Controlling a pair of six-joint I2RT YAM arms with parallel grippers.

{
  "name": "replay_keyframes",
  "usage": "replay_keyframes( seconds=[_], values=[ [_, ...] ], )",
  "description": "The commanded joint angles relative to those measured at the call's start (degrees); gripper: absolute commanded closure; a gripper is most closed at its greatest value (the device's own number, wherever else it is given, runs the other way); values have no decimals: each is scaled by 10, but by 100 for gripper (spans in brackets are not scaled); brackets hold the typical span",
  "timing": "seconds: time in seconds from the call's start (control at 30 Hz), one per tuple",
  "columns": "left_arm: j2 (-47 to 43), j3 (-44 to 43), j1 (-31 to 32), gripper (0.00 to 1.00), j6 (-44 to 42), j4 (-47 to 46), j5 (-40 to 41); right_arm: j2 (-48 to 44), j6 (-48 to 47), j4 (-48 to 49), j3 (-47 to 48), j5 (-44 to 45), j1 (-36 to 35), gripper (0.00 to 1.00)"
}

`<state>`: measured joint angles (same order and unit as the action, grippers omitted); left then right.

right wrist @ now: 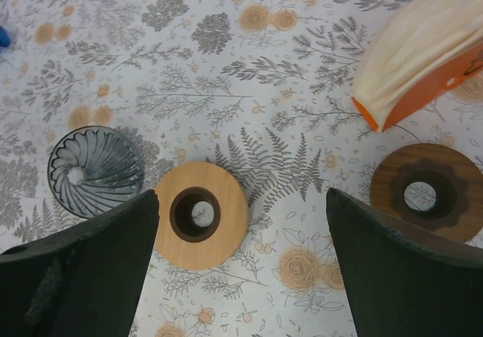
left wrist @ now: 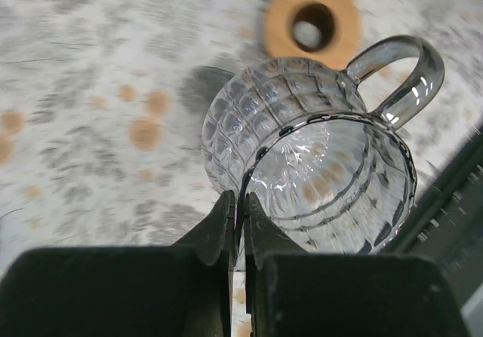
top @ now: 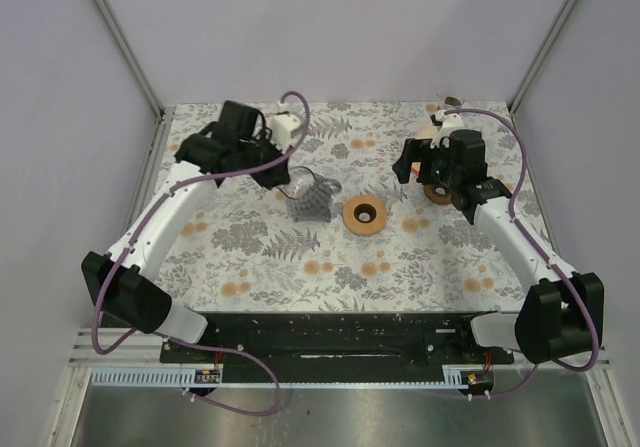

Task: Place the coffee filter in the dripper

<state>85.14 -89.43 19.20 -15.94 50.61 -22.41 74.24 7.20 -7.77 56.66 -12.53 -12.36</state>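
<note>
The dripper (left wrist: 302, 126) is clear ribbed glass with a loop handle, and it is held above the flowered table (top: 260, 257). My left gripper (left wrist: 241, 201) is shut on its rim, one finger inside the wall and one outside. It shows left of centre as the dripper (top: 308, 195). The coffee filters (right wrist: 419, 47) are a cream stack in an orange holder (right wrist: 434, 88) at the back right. My right gripper (right wrist: 241, 197) hangs open above the table, holding nothing, with the filters ahead to its right.
A light wooden ring (right wrist: 201, 214) lies between the two grippers, also seen as the light ring (top: 365, 214). A dark wooden ring (right wrist: 428, 192) lies under the right arm's far side. White walls and metal posts enclose the table.
</note>
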Motion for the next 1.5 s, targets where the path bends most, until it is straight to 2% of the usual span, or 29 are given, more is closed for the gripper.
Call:
replay_keyframes(
  seconds=[0.0, 0.17, 0.37, 0.57, 0.77, 0.93, 1.13, 1.37, 1.47],
  values=[
    [-25, 39, 104, 100, 58, 0, 11, 11, 25, -22, 34, 85, -5, 1],
    [-14, 75, 196, 100, 111, -45, 49, 19, 52, -43, 46, 110, -4, 1],
    [36, 136, 282, 100, 119, -89, 52, 13, 52, -64, 47, 117, -4, 0],
    [79, 159, 284, 100, 134, -145, 118, 11, 74, -58, 32, 112, -4, 1],
    [92, 165, 284, 100, 147, -191, 161, 76, 80, -95, 59, 81, -24, 6],
    [107, 182, 283, 100, 151, -208, 171, 143, 78, -114, 87, 83, -62, 12],
    [120, 187, 275, 100, 157, -220, 185, 237, 76, -167, 148, 87, -94, 13],
    [110, 206, 274, 100, 175, -234, 188, 283, 65, -204, 172, 119, -108, 14],
    [111, 211, 275, 100, 174, -237, 195, 299, 61, -209, 173, 103, -111, 17]
  ],
)
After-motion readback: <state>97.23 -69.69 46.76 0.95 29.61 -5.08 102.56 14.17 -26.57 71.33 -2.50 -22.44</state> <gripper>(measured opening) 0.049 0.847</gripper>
